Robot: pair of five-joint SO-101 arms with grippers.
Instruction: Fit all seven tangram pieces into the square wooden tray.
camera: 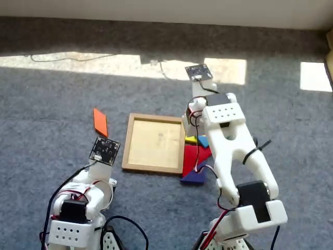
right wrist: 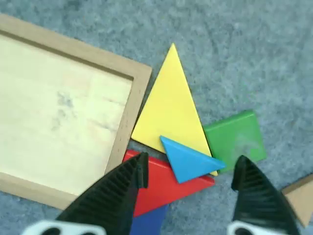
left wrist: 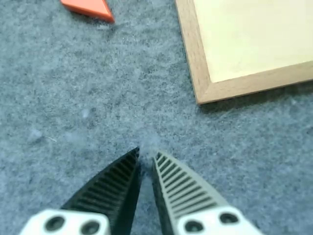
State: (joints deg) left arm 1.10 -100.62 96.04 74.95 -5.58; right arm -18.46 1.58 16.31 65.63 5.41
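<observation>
Beside wooden tray, right gripper spread wide over blue triangle; left gripper pinched together, empty, above carpet near tray corner.

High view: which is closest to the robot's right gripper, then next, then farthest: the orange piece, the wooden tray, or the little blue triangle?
1. The blue triangle: right at the right gripper, in the pile of pieces.
2. The wooden tray: beside that pile, in the middle.
3. The orange parallelogram: alone on the carpet past the tray's other side.
</observation>
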